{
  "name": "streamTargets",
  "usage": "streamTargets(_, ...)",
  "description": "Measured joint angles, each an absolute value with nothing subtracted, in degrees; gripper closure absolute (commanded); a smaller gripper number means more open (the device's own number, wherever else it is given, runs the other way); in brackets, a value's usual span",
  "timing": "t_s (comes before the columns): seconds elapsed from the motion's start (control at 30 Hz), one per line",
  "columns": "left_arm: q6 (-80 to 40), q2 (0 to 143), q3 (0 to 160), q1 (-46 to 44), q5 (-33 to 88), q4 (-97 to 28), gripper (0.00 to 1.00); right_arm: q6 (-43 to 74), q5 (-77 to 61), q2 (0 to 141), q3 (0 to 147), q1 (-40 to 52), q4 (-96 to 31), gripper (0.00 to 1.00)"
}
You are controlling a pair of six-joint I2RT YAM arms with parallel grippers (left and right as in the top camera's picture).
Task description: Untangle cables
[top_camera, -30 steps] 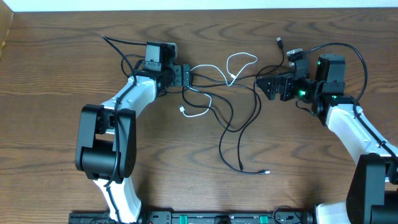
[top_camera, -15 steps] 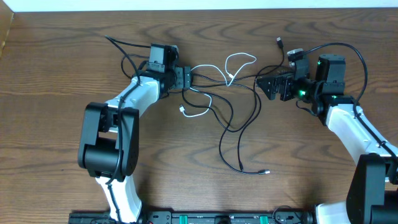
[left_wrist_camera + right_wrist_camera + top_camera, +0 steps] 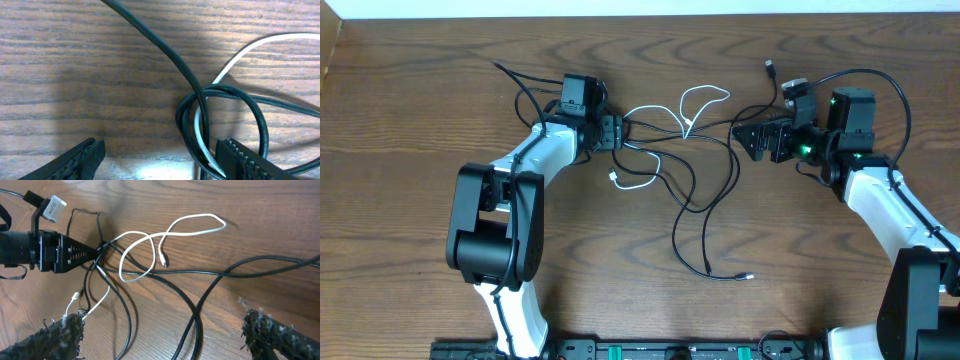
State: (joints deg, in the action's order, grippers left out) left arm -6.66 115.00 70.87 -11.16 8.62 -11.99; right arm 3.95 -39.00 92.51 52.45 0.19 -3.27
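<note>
Two black cables (image 3: 695,200) and a white cable (image 3: 705,95) lie tangled mid-table, with small plug ends (image 3: 750,277) toward the front. My left gripper (image 3: 620,130) is at the tangle's left end. In the left wrist view it (image 3: 160,150) is open, and a looped black cable (image 3: 200,95) and the white cable (image 3: 260,44) run down between its fingers, close to the right finger (image 3: 245,160). My right gripper (image 3: 742,138) is wide open at the tangle's right side. In its own view two black cables (image 3: 210,287) cross on the table between its (image 3: 162,330) fingers, untouched.
Thicker black arm wires arc behind each wrist (image 3: 520,80) (image 3: 885,80). A plug on a dark wire (image 3: 770,68) sticks up near the right arm. The table's far edge (image 3: 640,17) meets a white wall. A dark rail (image 3: 650,350) runs along the front.
The left arm has edged down toward the table and its jaws have narrowed somewhat around the cables. The right arm has not moved.
</note>
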Motion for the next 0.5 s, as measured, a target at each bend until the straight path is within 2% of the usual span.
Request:
streamTargets(0.33,-6.61,116.49,72.23,-11.16,7.99,-13.02,0.30,3.95,-39.00,92.51,52.45,0.19,-3.68,0.01)
streamTargets(0.4,-6.61,116.81,72.69,-11.16,7.75,-13.06,0.41,3.92,-39.00,92.51,52.45,0.19,-3.75,0.01)
streamTargets(0.47,-6.61,116.88,72.71,-11.16,7.53,-13.02,0.65,3.92,-38.98,92.51,52.45,0.19,-3.77,0.01)
streamTargets(0.5,-6.66,116.92,72.73,-11.16,7.38,-13.02,0.69,3.95,-39.00,92.51,52.45,0.19,-3.79,0.01)
